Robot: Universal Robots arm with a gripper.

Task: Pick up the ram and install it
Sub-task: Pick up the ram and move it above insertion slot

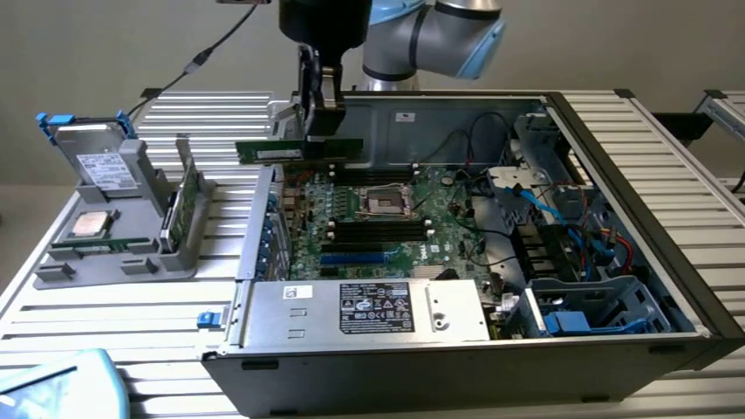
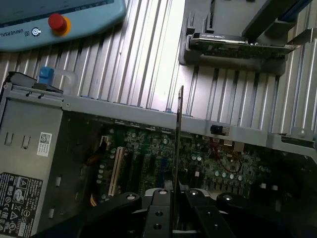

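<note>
**Figure. Open computer case [image 1: 629, 175] on a ribbed metal table [image 1: 117, 323], exterior and wrist views.**

Writing: in the wrist view we read "UNIVERSAL" along the edge of the pale blue pendant [image 2: 74, 15], next to its red button [image 2: 56, 21]. In the lower middle of the exterior view, the power supply [image 1: 349, 327] carries a black label [image 1: 376, 307] with white marks. A small white sticker [image 1: 299, 293] sits just to the label's left. We cannot read the print on either.

The ram [image 1: 299, 151] is a slim green board stick with a row of small dark chips along its face. We find it in the upper middle of the exterior view, held level with its long side running across the frame. It hangs in the air across the case's left wall near the far corner, up and to the left of the upper group of black slots [image 1: 372, 175]. In the wrist view we see it edge-on [image 2: 178, 144], a thin dark blade standing out from between the fingers.

The gripper [image 1: 319, 131] is clenched on the ram's upper edge, a little right of its middle in the exterior view. The wrist view shows the fingers pressed against both faces.

At the exterior view's left, a grey holder [image 1: 70, 266] bears a square silver processor chip [image 1: 91, 225].
</note>
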